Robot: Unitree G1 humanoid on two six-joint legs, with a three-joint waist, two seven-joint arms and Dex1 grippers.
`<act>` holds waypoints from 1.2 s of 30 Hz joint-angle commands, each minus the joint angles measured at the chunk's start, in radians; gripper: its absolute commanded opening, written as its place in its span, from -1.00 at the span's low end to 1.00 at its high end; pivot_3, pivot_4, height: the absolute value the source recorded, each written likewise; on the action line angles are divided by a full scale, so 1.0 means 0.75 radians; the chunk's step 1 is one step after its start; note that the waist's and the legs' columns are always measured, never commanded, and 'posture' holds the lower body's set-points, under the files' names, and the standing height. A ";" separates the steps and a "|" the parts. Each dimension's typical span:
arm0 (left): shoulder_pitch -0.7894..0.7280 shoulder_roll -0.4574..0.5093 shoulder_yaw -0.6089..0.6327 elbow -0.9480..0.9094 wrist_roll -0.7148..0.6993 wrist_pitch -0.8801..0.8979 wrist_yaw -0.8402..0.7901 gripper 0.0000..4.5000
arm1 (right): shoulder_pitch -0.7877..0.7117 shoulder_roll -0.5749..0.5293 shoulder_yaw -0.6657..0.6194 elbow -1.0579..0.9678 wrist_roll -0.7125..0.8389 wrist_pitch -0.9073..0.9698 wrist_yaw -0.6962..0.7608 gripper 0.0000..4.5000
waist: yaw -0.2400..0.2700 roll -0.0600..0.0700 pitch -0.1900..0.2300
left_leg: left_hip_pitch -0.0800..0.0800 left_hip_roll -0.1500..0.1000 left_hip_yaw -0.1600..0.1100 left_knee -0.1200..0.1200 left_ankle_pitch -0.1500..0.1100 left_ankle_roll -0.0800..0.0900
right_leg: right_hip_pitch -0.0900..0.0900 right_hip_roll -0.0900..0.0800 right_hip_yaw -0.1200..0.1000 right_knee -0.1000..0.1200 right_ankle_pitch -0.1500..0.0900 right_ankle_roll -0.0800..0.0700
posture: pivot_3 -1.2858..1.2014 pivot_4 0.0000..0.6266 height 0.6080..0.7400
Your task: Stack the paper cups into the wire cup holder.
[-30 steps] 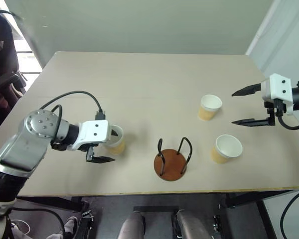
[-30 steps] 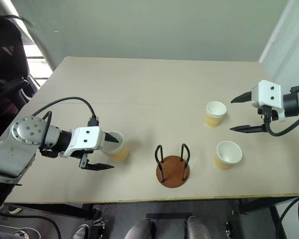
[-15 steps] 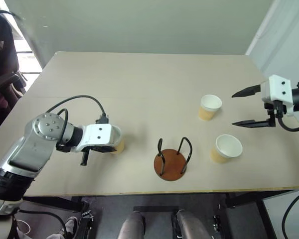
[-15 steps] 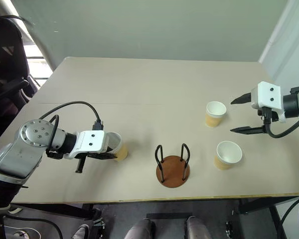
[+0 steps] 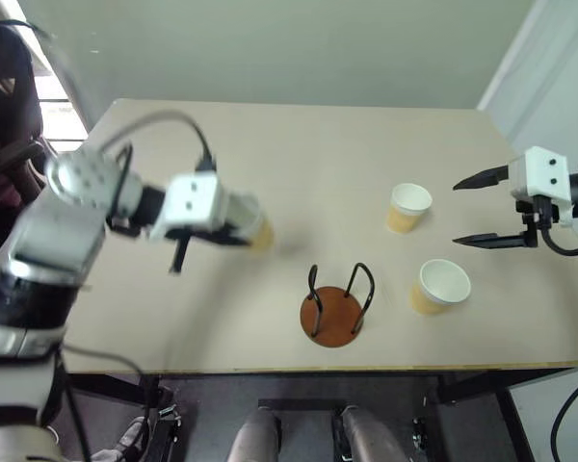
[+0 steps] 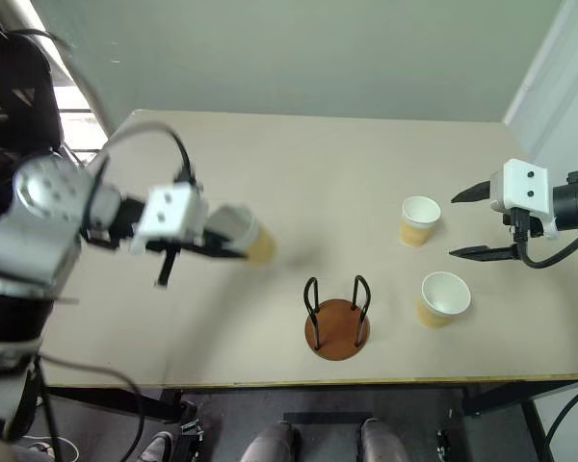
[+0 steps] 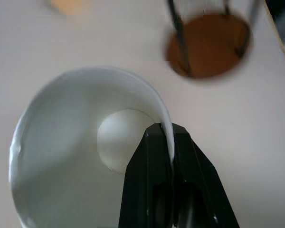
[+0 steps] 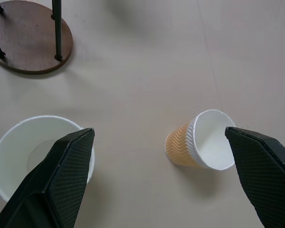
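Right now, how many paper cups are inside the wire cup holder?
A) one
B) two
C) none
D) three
C: the wire cup holder shows only its bare brown base; two paper cups stand on the table, and the left hand is shut on the rim of the third cup.

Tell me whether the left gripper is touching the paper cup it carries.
Touching. In the left wrist view the left gripper has its jaws pinched on the cup's white rim.
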 commanded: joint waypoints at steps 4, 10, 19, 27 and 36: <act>-0.409 -0.196 -0.037 0.340 0.029 -0.179 -0.106 -0.98 | 0.009 -0.022 -0.064 -0.060 0.026 0.003 -0.042 1.00 | -0.004 0.002 -0.001 | 0.000 0.000 0.000 0.000 0.001 0.002 | 0.003 -0.001 0.002 -0.007 0.004 0.007 | 0.03 -0.52 1.00; -0.508 -0.297 -0.173 0.383 -0.128 -0.240 -0.131 -0.98 | 0.059 -0.049 -0.101 -0.103 0.042 0.020 -0.063 1.00 | -0.005 0.002 -0.001 | -0.004 0.001 0.001 -0.002 0.000 0.005 | 0.003 -0.001 0.001 -0.018 0.013 0.022 | 0.03 -0.52 1.00; -0.559 -0.409 -0.372 0.279 -0.410 -0.125 -0.131 -0.98 | 0.127 -0.083 -0.142 -0.181 0.066 0.067 -0.096 1.00 | 0.008 0.002 -0.001 | -0.008 0.001 0.003 0.000 -0.002 0.007 | 0.003 -0.001 0.002 -0.022 0.013 0.025 | 0.03 -0.52 1.00; -0.537 -0.316 -0.557 0.140 -0.572 -0.080 -0.131 -0.98 | 0.173 -0.111 -0.174 -0.222 0.086 0.090 -0.109 1.00 | 0.007 0.002 -0.001 | -0.005 0.000 0.005 0.003 -0.001 0.008 | 0.006 -0.001 0.003 -0.022 0.014 0.028 | 0.03 -0.52 1.00; -0.567 -0.314 -0.656 0.173 -0.548 -0.155 -0.131 -0.98 | 0.364 -0.284 -0.569 -0.422 0.497 0.334 0.134 1.00 | 0.025 0.005 0.001 | -0.006 -0.003 0.007 0.010 -0.001 0.009 | 0.009 -0.002 0.004 -0.022 0.011 0.030 | 0.03 -0.52 1.00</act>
